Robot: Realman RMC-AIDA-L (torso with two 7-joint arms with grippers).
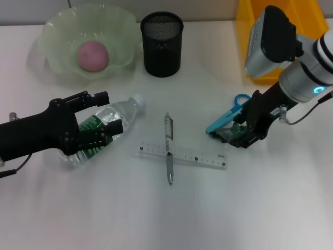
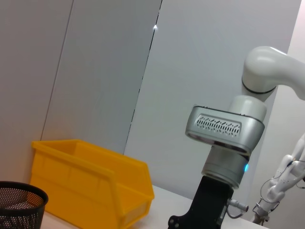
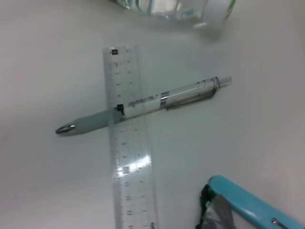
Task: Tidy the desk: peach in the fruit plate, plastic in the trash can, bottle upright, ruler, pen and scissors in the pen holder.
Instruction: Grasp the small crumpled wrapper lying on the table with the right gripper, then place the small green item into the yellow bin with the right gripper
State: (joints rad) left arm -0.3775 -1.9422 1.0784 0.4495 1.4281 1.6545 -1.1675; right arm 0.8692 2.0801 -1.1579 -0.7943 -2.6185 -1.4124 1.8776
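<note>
Left gripper (image 1: 99, 117): its black fingers are spread wide, level and well above the lying water bottle (image 1: 106, 126), not touching it; judged, it is just waiting there, open.
Water bottle: on its side on the desk (image 1: 171, 219), cap pointing away from the fingers toward the mesh pen holder (image 1: 162, 44).
Right gripper (image 1: 240, 130): low over the blade end of the teal scissors (image 1: 225, 117), fingers reaching down at a dark crumpled bit, seemingly the plastic, lying against the blades; whether the fingers are pinching or apart, I cannot tell.
Pen (image 1: 168, 148): lies across the clear ruler (image 1: 180, 155), touching it, between the two grippers and well apart from both sets of fingers; both not yet in the pen holder.
Peach (image 1: 92, 55): already in the pale green fruit plate (image 1: 120, 23), beyond the left fingers.
Yellow bin (image 1: 250, 31): behind the right arm, likely the trash can.
Head view only: both grippers, the whole bottle, peach.
Right wrist and head views: the ruler's markings, the pen's tip, the bottle's cap end.
Left wrist view only: the bin's open front and the right arm upright; none of its own fingers.
</note>
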